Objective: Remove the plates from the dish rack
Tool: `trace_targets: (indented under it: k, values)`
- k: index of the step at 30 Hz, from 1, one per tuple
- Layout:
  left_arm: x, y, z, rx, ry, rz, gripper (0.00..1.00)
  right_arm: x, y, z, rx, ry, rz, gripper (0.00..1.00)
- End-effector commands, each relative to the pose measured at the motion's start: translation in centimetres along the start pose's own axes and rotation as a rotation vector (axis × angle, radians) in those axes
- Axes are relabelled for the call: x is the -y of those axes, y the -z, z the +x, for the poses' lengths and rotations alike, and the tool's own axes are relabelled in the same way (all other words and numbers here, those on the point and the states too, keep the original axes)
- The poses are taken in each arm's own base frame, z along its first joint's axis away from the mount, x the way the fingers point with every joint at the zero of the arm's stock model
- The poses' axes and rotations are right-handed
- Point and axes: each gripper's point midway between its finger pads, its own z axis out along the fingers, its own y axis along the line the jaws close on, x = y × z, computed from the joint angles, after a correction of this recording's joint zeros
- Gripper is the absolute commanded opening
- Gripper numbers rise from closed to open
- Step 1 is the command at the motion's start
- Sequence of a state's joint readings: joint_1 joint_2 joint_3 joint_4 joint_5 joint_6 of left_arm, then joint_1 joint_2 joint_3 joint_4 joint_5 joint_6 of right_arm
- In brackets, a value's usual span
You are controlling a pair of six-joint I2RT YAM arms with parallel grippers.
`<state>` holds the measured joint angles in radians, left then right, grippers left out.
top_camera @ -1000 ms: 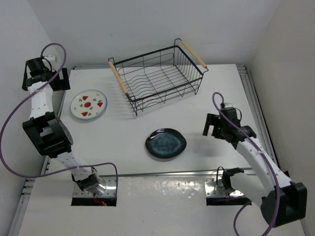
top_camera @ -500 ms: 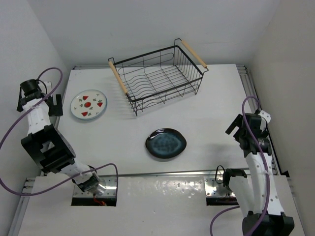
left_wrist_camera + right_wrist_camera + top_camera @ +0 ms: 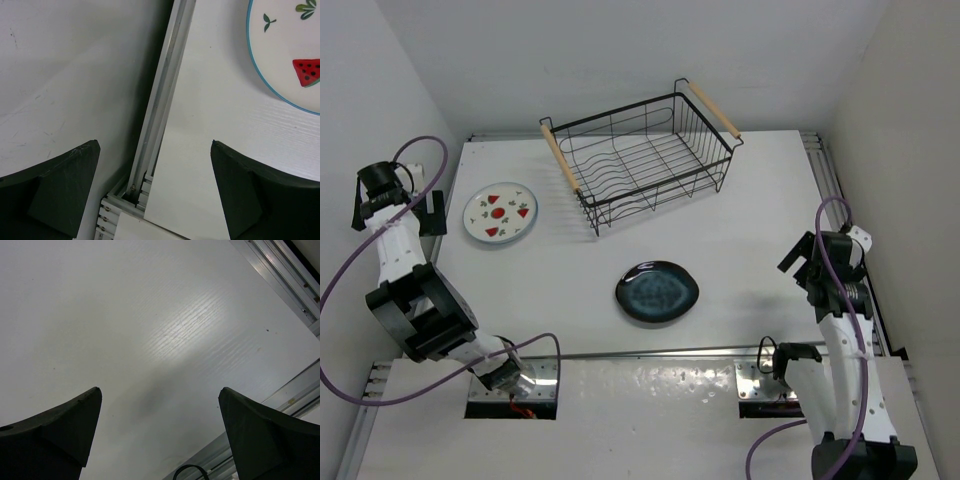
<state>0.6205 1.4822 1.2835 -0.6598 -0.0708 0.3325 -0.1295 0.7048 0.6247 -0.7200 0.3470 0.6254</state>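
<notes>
- The fruit plate (image 3: 500,214) is set on the table (image 3: 750,200) left of the dish rack (image 3: 640,160), the blue plate (image 3: 657,291) in front.
- The left gripper (image 3: 155,150) is held spread apart beside the fruit plate.
- The right gripper (image 3: 160,392) is likewise spread apart.

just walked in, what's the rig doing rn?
The black wire dish rack with wooden handles looks empty. Two plates lie on the white table: a white plate with red fruit motifs left of the rack and a glossy dark blue plate in front of it. Neither arm holds anything. The left gripper is open at the left table edge beside the fruit plate; the right gripper is open over bare table near the right edge.
</notes>
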Motion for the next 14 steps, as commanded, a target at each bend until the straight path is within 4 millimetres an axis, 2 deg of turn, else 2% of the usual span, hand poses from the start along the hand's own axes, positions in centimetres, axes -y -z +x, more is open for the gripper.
trace_targets:
  k: [1, 14]
  values:
    - [-0.19, 1.33, -1.38, 0.069, -0.004, -0.006, 1.0, -0.3, 0.13, -0.34, 0.017, -0.018, -0.018, 0.99]
    - [0.58, 1.36, -1.39, 0.084, 0.007, 0.032, 1.0, -0.58, 0.43, -0.54, 0.058, -0.015, -0.06, 0.99]
